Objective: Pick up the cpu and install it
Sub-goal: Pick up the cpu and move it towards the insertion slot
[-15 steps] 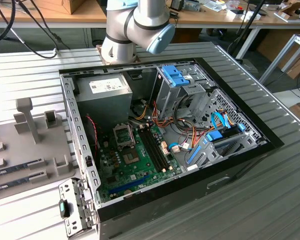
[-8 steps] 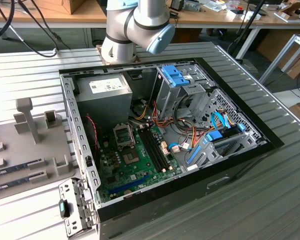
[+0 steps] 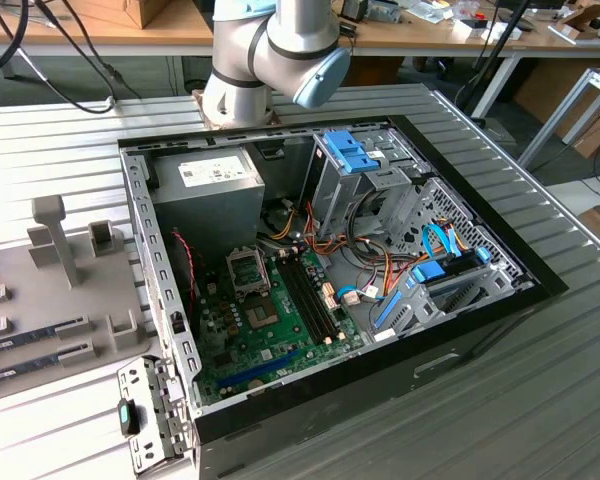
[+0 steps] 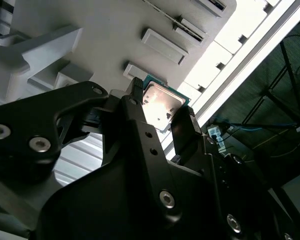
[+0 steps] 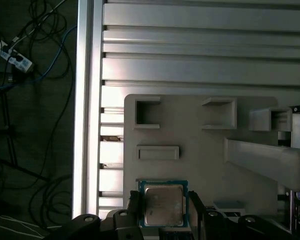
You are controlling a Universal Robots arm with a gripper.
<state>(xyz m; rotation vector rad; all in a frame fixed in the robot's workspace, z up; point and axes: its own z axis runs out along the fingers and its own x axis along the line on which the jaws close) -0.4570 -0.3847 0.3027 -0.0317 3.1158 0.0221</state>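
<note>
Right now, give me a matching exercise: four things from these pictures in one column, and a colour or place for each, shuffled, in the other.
Things:
1 cpu
2 power supply box
3 motherboard
4 drive latch

Descriptions:
A green, flat on the floor of the case
B blue plastic
C at the tool, grey holder plate behind it
D grey, in a case corner near the arm

Pairs: 1-C; 2-D; 3-A; 4-B

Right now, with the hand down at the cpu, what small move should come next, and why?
Probably lift the hand a little: it has already closed on the cpu, which is clamped between the fingers.
</note>
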